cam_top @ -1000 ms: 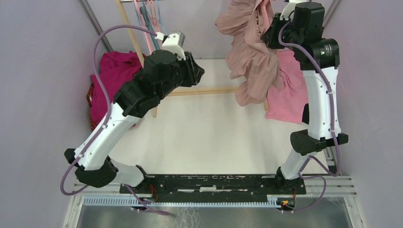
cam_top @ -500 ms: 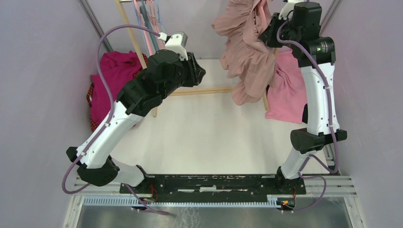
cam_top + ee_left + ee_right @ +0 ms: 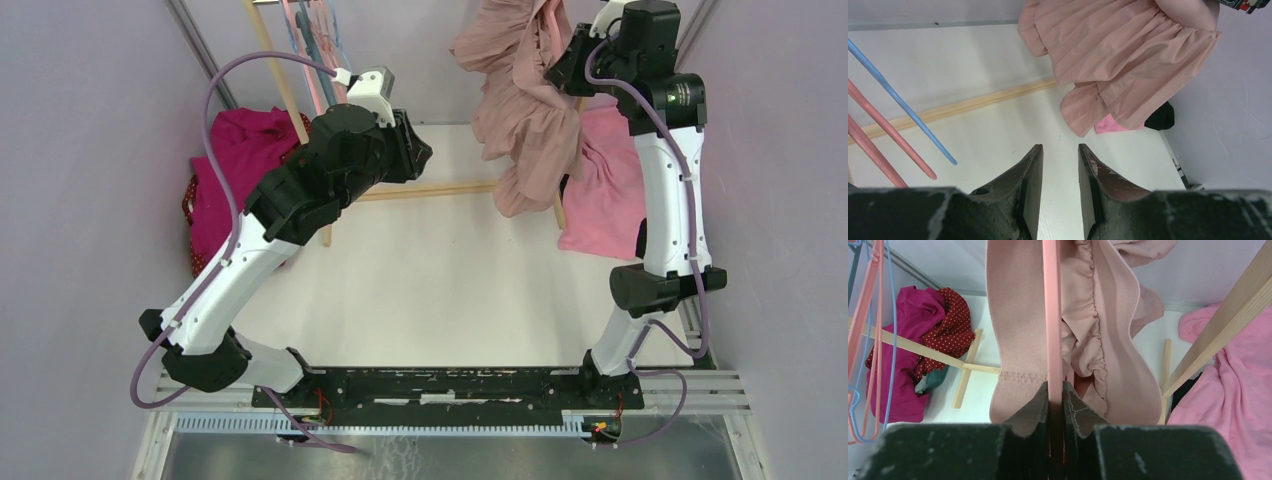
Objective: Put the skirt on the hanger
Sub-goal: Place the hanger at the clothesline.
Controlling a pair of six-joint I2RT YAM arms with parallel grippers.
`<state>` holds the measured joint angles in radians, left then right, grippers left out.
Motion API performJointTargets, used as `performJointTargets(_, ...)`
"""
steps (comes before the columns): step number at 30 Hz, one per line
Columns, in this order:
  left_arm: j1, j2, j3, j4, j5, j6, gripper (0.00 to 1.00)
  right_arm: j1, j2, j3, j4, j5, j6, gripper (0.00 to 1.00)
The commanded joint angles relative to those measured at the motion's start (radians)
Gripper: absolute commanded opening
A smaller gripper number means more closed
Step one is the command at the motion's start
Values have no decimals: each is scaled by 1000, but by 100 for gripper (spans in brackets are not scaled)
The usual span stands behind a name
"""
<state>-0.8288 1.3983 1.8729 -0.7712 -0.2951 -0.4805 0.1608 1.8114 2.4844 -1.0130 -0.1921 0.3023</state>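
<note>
A dusty-pink ruffled skirt (image 3: 525, 110) hangs at the back right, high above the table. In the right wrist view its elastic waistband (image 3: 1018, 315) is draped around a pink hanger bar (image 3: 1052, 315). My right gripper (image 3: 1056, 385) is shut on that bar, and in the top view its fingers are visible at the skirt's upper right edge. My left gripper (image 3: 420, 150) is open and empty, held above the table left of the skirt. In the left wrist view the left gripper (image 3: 1060, 150) points at bare table, with the skirt (image 3: 1118, 55) ahead to the right.
A magenta and red dotted clothes pile (image 3: 235, 170) lies at the back left. A bright pink garment (image 3: 605, 190) lies at the back right. Wooden rack bars (image 3: 430, 192) cross the back of the table. Spare pink and blue hangers (image 3: 315, 50) hang at the back.
The right arm has shifted slightly with the hanger, and the skirt has swung a little. The left arm moved slightly and then held still.
</note>
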Motion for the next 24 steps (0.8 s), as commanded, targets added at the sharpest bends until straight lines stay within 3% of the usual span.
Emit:
performJointTargets(1,-3,-1,42,23,-12,34,38,-14,-15,-2,-1,-5,23,18)
performJointTargets(5,-3,-1,44,23,-11,36,38,-21,-23,2,-6,-8,28,29)
performJointTargets(12,-3,-1,46,23,-6,35,38,-27,-34,19,-5,-28,32,32)
performJointTargets(20,-3,-2,45,21,-6,33,38,-28,-64,21,52,-48,45,45)
performJointTargets(24,-3,-5,45,21,-4,32,38,-28,-77,23,65,-44,48,48)
